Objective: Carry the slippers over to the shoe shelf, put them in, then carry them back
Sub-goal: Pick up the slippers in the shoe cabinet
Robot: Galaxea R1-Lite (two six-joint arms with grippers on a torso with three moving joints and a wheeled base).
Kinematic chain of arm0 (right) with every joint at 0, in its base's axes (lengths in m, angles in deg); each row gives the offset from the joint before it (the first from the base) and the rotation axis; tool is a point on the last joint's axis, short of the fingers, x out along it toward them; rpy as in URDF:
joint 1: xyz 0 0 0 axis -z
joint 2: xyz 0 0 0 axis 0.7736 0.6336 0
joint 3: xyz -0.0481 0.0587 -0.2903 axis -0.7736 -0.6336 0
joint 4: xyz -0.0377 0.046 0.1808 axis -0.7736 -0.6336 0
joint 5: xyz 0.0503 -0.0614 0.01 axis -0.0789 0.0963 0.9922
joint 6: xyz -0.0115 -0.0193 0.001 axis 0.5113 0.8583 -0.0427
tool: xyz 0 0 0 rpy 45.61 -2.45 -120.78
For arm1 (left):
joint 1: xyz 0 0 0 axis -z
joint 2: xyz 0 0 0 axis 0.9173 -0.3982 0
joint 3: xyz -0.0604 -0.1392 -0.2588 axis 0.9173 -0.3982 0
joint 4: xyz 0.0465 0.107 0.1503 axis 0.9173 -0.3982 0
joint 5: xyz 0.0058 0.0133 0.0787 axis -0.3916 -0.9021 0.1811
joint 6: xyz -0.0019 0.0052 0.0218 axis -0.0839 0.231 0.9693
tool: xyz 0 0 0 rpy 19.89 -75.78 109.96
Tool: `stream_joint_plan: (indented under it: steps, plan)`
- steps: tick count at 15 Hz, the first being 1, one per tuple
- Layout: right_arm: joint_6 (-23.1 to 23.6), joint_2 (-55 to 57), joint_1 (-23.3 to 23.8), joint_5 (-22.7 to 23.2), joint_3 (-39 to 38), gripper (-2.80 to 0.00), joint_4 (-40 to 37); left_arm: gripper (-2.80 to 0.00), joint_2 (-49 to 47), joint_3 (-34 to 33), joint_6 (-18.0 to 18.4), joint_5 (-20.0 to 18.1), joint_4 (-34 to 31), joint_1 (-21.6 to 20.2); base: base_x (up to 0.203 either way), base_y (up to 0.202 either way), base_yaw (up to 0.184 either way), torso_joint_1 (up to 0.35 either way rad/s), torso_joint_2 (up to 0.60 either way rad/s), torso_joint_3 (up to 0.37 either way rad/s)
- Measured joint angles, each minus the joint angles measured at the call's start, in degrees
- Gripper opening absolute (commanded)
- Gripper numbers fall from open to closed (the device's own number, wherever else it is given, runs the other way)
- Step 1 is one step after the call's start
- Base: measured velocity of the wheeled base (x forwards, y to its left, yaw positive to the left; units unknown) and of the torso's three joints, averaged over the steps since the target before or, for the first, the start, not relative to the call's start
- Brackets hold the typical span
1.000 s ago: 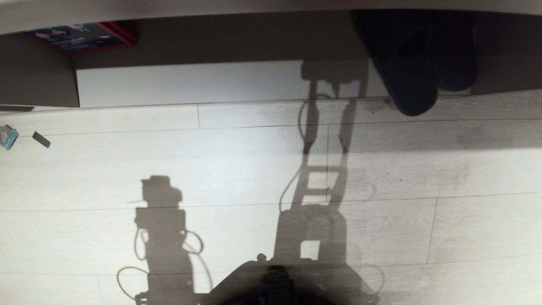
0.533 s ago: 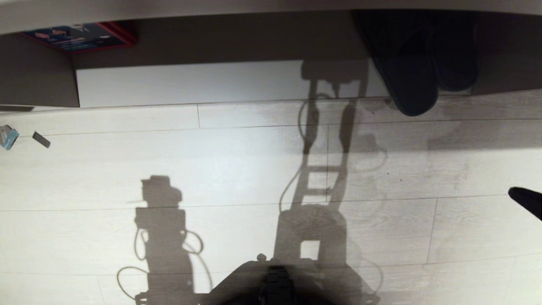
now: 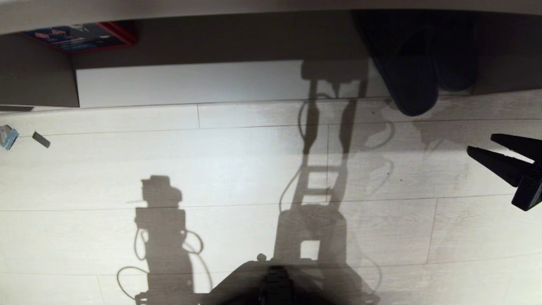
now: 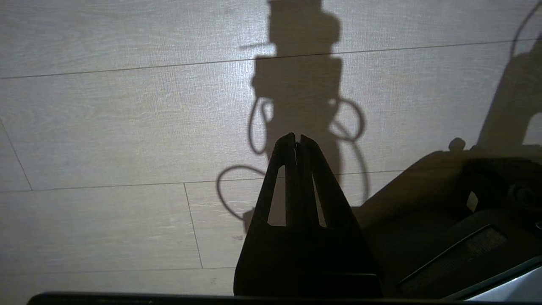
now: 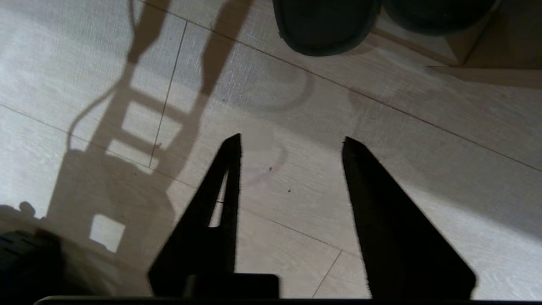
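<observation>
Charcoal-grey slippers (image 3: 417, 67) sit in the shoe shelf (image 3: 220, 82), one toe jutting over the floor (image 3: 237, 169). Right gripper (image 3: 482, 146) hovers apart from them, fingers spread, empty. Left gripper (image 4: 296, 137) hangs over the floor, fingers together.

Slippers (image 3: 413, 80) — side by side in the shoe shelf (image 3: 220, 82), at its right end, one toe overhanging the floor (image 3: 237, 169). Right gripper (image 3: 487, 146) — above the floor, right of and nearer than the slippers, apart from them.
</observation>
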Motion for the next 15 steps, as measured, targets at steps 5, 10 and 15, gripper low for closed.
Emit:
stream_joint_plan:
  steps: [5,10,15]
  plan:
    - [3.3,5.1,-1.1,1.0,2.4,0.00,7.2,-2.80,0.0,0.0,0.0,0.0,0.0,0.0,0.000,0.000,0.000,0.000,0.00,0.000]
    - [4.5,7.9,-1.5,2.7,5.3,0.00,8.2,-2.80,0.0,0.0,0.0,0.0,0.0,0.0,0.000,0.000,0.000,0.000,0.00,0.000]
    - [7.6,12.2,-2.9,2.9,9.5,0.00,11.5,-2.80,0.0,0.0,0.0,0.0,0.0,0.0,0.000,0.000,0.000,0.000,0.00,0.000]
